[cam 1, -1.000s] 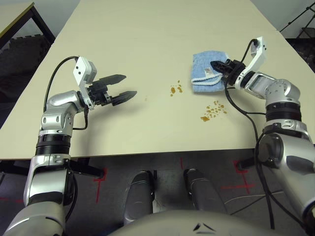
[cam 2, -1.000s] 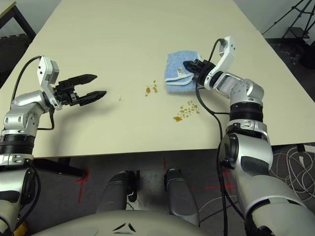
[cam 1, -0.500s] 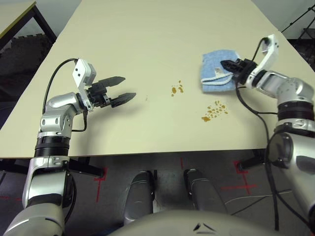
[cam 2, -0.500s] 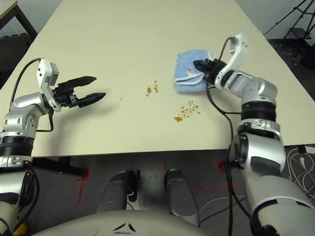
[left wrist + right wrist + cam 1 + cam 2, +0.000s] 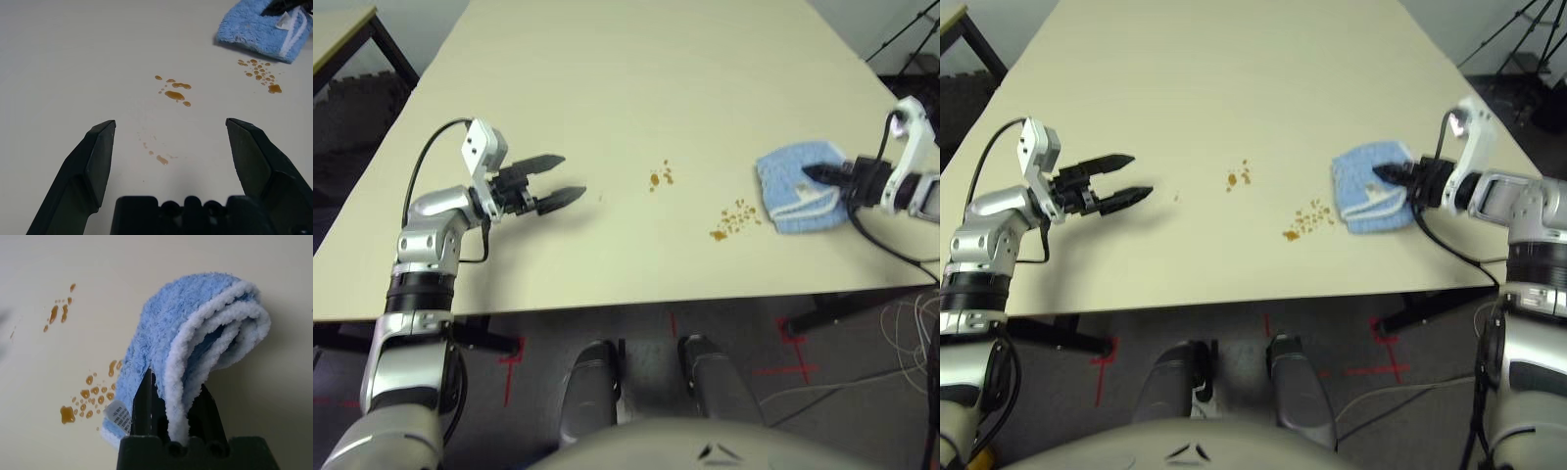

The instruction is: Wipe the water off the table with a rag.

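Note:
The light blue rag (image 5: 793, 181) is held just above the cream table (image 5: 607, 78) near its right front corner. My right gripper (image 5: 1383, 174) is shut on the rag's hem; the wrist view shows the rag (image 5: 190, 333) folded over the closed fingers (image 5: 145, 396). One cluster of orange-brown water droplets (image 5: 736, 217) sits just left of the rag, and a smaller water cluster (image 5: 661, 177) lies further left. My left gripper (image 5: 571, 175) hovers open over the table's left side, pointing at the droplets (image 5: 175, 93), with nothing between its fingers.
A smaller black-framed table (image 5: 342, 29) stands beyond the far left corner. A tripod (image 5: 911, 39) stands off the far right. The rag is close to the table's right and front edges. Cables lie on the floor at the right.
My right gripper has carried the rag to the right and toward the front edge, away from the droplets. The left arm has stayed in place.

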{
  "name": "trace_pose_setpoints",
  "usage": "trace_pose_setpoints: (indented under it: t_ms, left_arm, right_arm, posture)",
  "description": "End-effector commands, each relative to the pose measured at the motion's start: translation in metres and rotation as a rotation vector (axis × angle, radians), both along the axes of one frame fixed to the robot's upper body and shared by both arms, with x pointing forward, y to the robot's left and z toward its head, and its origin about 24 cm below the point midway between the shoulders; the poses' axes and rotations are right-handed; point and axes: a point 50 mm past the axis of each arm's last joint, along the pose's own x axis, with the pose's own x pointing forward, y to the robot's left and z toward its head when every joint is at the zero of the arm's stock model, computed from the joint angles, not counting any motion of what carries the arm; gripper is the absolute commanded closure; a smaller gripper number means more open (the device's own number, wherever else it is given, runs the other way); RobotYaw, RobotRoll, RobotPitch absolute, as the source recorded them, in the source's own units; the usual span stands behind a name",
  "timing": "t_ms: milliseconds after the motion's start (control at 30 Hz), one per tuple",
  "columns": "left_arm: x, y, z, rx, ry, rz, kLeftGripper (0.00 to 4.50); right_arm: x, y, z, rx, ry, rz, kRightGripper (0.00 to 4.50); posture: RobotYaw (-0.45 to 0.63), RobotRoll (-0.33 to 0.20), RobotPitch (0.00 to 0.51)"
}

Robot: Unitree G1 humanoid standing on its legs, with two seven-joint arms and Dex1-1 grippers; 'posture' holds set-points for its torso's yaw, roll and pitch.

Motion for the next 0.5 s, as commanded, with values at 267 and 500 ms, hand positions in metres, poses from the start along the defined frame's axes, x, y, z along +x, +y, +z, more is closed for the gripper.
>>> trace_pose_setpoints:
  t_ms: [267, 500]
  left_arm:
    - [-0.002, 0.001, 0.002, 0.001, 0.008, -0.017, 0.00]
    - [-0.003, 0.003, 0.002, 0.005, 0.008, -0.010, 0.00]
  right_arm:
    - [-0.009, 0.041, -0.039, 0.069, 0.073, 0.050, 4.49]
    - [-0.019, 0.079, -0.047, 0.139, 0.100, 0.139, 4.49]
  posture:
    - [-0.13, 0.000, 0.160]
    - [-0.11, 0.000, 0.159]
